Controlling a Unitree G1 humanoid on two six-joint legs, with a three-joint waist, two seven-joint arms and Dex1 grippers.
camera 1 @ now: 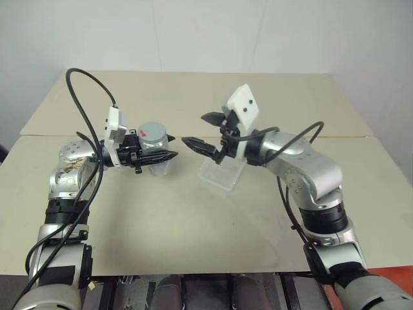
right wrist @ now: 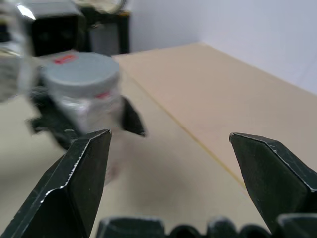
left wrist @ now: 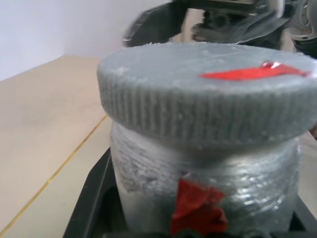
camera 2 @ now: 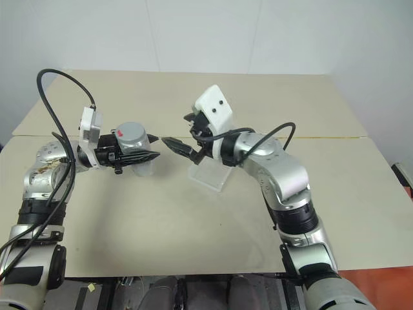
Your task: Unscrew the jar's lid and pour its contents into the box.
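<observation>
Clearly unscrewing is pending: the left gripper (camera 1: 169, 155) clamps the jar (camera 1: 155, 157) upright, lid (camera 1: 152, 132) on, so the wide-open right gripper (camera 1: 205, 134) must close around that lid.

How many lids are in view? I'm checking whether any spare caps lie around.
1. The grey lid sits on the jar that the left gripper holds above the table, left of the box.
</observation>
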